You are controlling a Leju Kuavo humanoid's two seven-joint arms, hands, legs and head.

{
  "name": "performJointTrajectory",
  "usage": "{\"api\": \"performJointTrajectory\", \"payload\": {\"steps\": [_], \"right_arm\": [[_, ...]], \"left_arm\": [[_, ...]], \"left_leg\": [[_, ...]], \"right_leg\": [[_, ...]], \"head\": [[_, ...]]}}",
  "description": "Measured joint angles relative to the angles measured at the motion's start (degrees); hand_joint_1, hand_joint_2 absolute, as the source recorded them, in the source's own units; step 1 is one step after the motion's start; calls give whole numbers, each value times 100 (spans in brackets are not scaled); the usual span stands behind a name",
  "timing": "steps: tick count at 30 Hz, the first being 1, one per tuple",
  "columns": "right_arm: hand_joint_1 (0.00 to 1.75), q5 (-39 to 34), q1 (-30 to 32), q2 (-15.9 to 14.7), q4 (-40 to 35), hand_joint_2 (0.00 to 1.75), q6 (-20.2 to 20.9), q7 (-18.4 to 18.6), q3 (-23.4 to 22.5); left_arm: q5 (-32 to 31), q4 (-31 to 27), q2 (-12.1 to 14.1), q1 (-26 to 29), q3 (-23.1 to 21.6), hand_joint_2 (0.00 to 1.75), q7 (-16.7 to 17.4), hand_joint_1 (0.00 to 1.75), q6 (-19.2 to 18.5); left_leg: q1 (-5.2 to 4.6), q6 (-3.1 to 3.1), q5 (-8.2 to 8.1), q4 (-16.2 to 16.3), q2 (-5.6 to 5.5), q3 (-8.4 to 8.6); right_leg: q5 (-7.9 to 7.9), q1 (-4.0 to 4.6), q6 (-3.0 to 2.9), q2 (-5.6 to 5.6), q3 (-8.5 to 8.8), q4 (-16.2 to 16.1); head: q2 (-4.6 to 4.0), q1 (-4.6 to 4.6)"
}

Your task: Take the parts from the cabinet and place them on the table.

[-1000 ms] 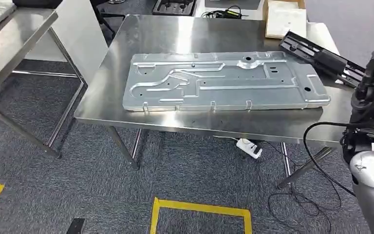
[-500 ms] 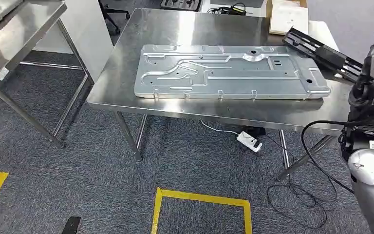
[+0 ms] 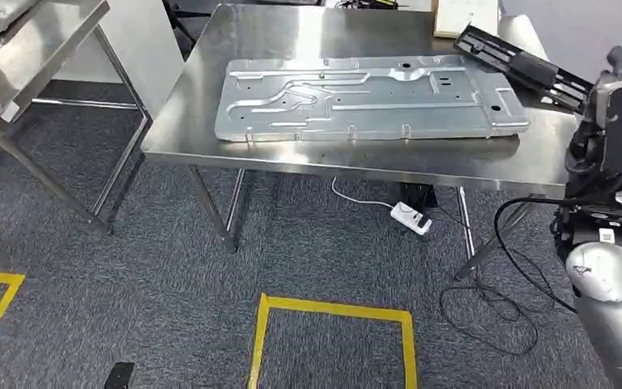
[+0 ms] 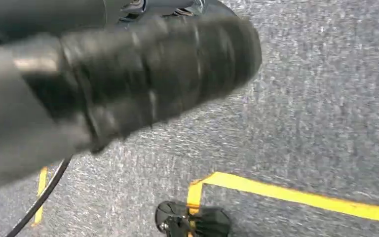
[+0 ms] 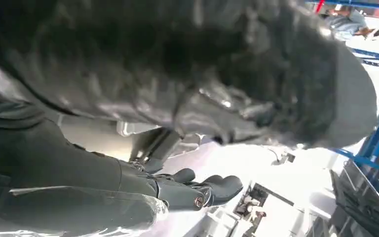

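view's shifting, camera not parts; black part (image 3: 526,69) is overhanging table (image 3: 356,166) edge; right hand (image 5: 197,190) gripping it, we're unsure; left unclear.

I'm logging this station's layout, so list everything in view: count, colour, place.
Stamped metal panel: one, silver, flat on the steel table.
Black part: one, black, long, at the table's far right corner.
Steel table: one, silver, centre.
Second table: one, steel, to the left.
Board: one, pale, at the table's far edge.
Power strip: one, white, on the carpet under the table.
Floor tape: yellow lines on grey carpet.
Right hand: dark, raised at the right, blurred in the right wrist view.
Left hand: dark, over the carpet, blurred.
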Motion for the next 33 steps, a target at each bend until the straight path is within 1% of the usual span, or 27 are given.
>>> {"api": "performJointTrajectory", "payload": {"steps": [1,4,5,6,7,9,10,11,12,14,15,16,17,19,20,21,22,24,25,26,27,28,29,30,31,32,33], "right_arm": [[0,2,-10,-2,0,0,-2,-4,4],[0,0,-41,4,13,0,-4,-28,39],[0,-9,-40,7,26,0,-4,-42,57],[0,-39,-42,9,46,0,-2,-57,74],[0,-101,-54,9,66,0,4,-63,85],[0,-210,-51,11,103,0,13,-98,105],[0,-227,-51,20,133,0,9,-111,114],[0,-238,-51,26,155,0,-2,-129,125],[0,-236,-49,28,177,0,-22,-138,142],[0,-234,-51,26,203,0,-68,-142,151],[0,-234,-51,26,210,0,-94,-140,149],[0,-227,-52,26,214,0,-109,-131,149],[0,-197,-42,24,214,0,-147,-116,142],[0,-173,-19,22,223,0,-201,-41,140],[0,-177,2,22,225,0,-212,-11,140],[0,-181,5,22,227,0,-232,15,140],[0,-201,14,22,229,0,-251,54,135],[0,-205,29,13,229,0,-291,87,103],[0,-210,47,-13,229,0,-295,112,87],[0,-212,76,-48,227,0,-302,137,79],[0,-214,109,-72,227,0,-302,146,72],[0,-218,134,-85,225,0,-304,160,63],[0,-219,152,-98,214,0,-302,160,46],[0,-221,156,-122,201,0,-302,160,28],[0,-234,163,-153,177,0,-302,162,9],[0,-258,157,-177,162,0,-299,175,-13],[0,-304,162,-194,153,0,-291,205,-15]], "left_arm": [[0,0,4,-12,0,0,0,0,0],[-4,0,4,-14,0,0,2,0,-11],[-9,0,2,-2,-2,0,7,0,-11],[-11,0,-2,-7,-2,0,9,0,-11],[-11,0,0,-10,-2,0,4,0,-9],[-9,0,-2,-12,-2,0,-17,0,-9],[13,0,-2,-10,-2,0,-26,0,-9],[70,0,-4,-9,-2,0,-44,0,-9],[164,0,-7,-7,-2,0,-70,0,-13],[227,0,-17,-6,4,0,-81,0,-30],[234,0,-20,-6,4,0,-74,0,-31],[234,0,-22,-1,4,0,-66,0,-28],[232,0,-26,7,4,0,-48,0,-26],[232,0,-26,15,4,0,-20,0,-2],[249,0,-26,28,4,0,-17,0,4],[280,4,-24,45,4,0,-20,0,9],[313,4,-39,44,4,0,-30,0,13],[306,4,-46,47,4,0,-35,0,19],[288,4,-50,44,4,0,-35,0,17],[273,4,-61,43,4,0,-35,0,17],[273,4,-70,43,4,0,-33,0,17],[273,4,-77,44,4,0,-33,0,17],[273,4,-79,42,4,0,-33,0,17],[273,4,-81,32,4,0,-33,0,17],[273,4,-81,12,4,0,-35,0,20],[271,4,-79,4,4,0,-44,0,22],[267,4,-85,5,4,0,-55,0,24]], "left_leg": [[-45,42,-180,-467,-5,278],[-70,148,-103,-454,-6,167],[-30,208,-11,-528,4,139],[-16,254,75,-556,40,124],[-16,317,141,-561,45,51],[-28,349,258,-544,55,-103],[-36,349,313,-530,55,-187],[-37,342,363,-505,55,-277],[-37,333,412,-471,56,-373],[-35,304,483,-394,54,-541],[-35,282,508,-337,51,-599],[-64,253,527,-296,37,-667],[-63,216,564,-276,36,-677],[-46,144,680,-310,36,-712],[-58,106,719,-308,32,-739],[-20,80,624,-247,21,-800],[-21,36,309,-64,21,-878],[6,-19,-364,701,23,-1086],[11,-41,-555,1102,23,-1163],[16,-54,-554,1350,23,-1164],[21,-58,-407,1371,23,-1068],[27,-56,-187,1182,23,-864],[27,-43,-2,838,23,-583],[26,-17,51,323,20,-181],[20,19,-178,-165,7,136],[-17,60,-267,-516,0,322],[-29,94,-237,-470,1,267]], "right_leg": [[39,21,40,1,-36,3],[200,-2,138,-5,-16,-78],[238,35,182,5,-31,-89],[60,3,192,23,-95,-3],[-286,2,210,23,-166,227],[-935,-9,239,22,-354,1031],[-1065,-12,254,22,-415,1396],[-1016,-15,263,22,-416,1617],[-804,-20,268,22,-301,1607],[-446,-24,261,20,219,999],[-467,-23,245,20,587,513],[-692,11,222,22,844,93],[-764,28,181,26,890,-65],[-696,63,122,24,814,-47],[-627,19,68,25,776,-85],[-555,0,26,0,734,-100],[-490,0,-17,5,652,-110],[-358,0,-62,4,475,-92],[-290,2,-58,6,381,-86],[-227,1,-51,6,288,-72],[-172,0,-42,6,200,-62],[-113,-1,-29,7,110,-49],[-58,-3,-11,10,33,-35],[1,-3,14,16,-35,-24],[47,1,44,17,-63,-14],[92,11,84,8,-85,-14],[154,8,120,6,-70,-57]], "head": [[0,7],[0,-7],[0,20],[0,15],[0,55],[0,61],[0,61],[0,61],[0,59],[0,61],[0,61],[0,63],[0,44],[0,53],[0,50],[0,61],[0,26],[-2,17],[0,13],[-2,18],[0,17],[0,15],[0,18],[0,15],[0,11],[0,31],[0,26]]}}
